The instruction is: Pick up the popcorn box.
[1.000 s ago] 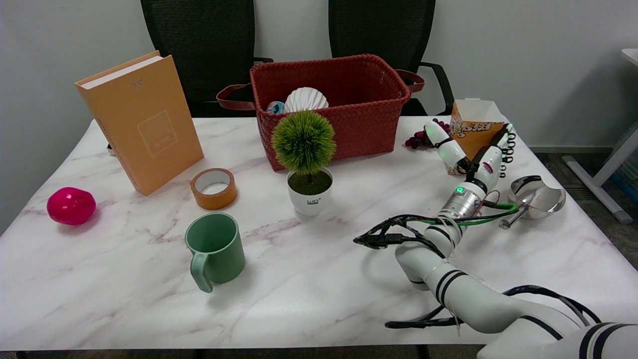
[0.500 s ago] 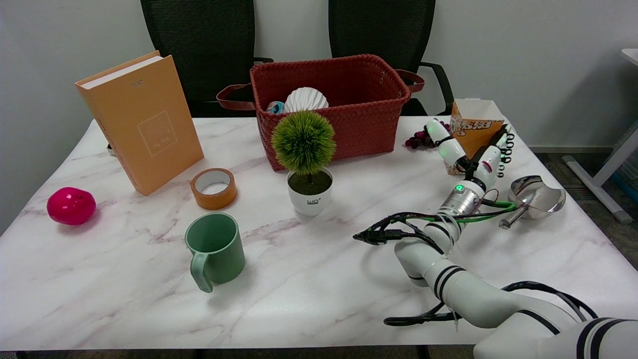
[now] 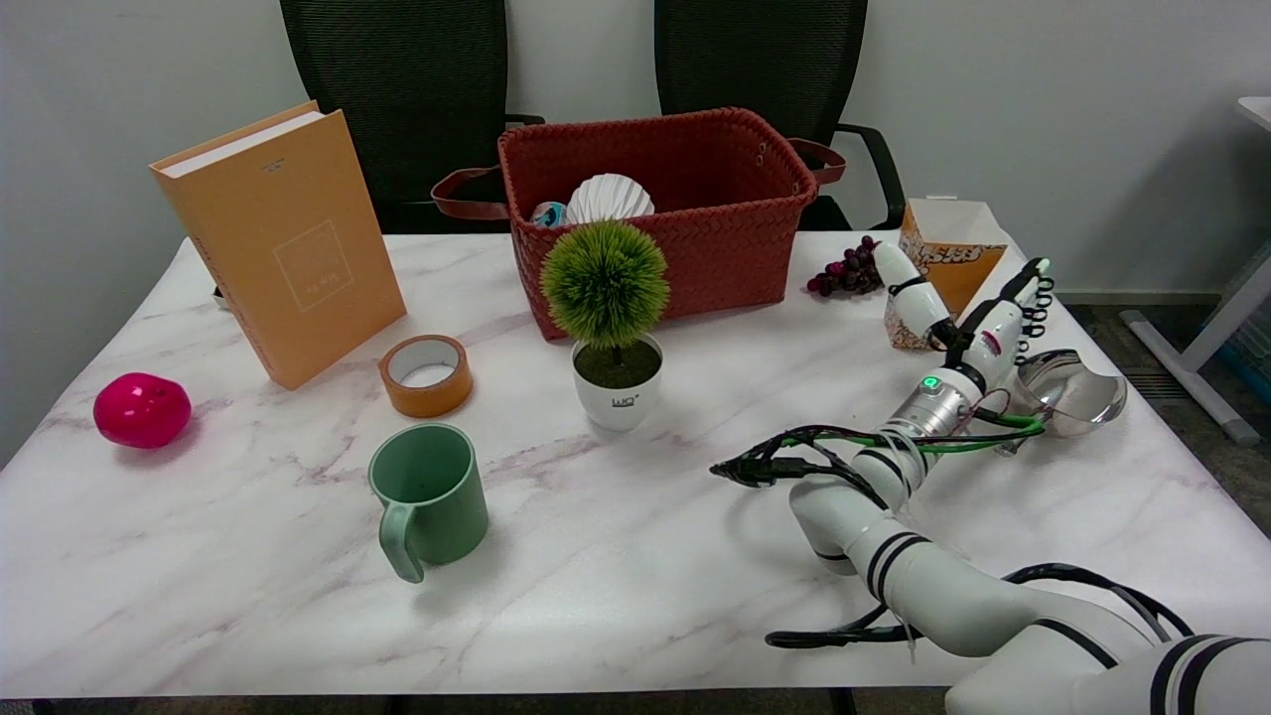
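The popcorn box (image 3: 948,260) stands at the tabletop's far right corner, and the right hand (image 3: 968,316) brackets its near side with fingers spread, grasping nothing. Best to close them squarely on opposite walls, since thin card may buckle. The box's inside cannot be seen; the red basket (image 3: 725,214) holds a white pleated ball (image 3: 608,198).
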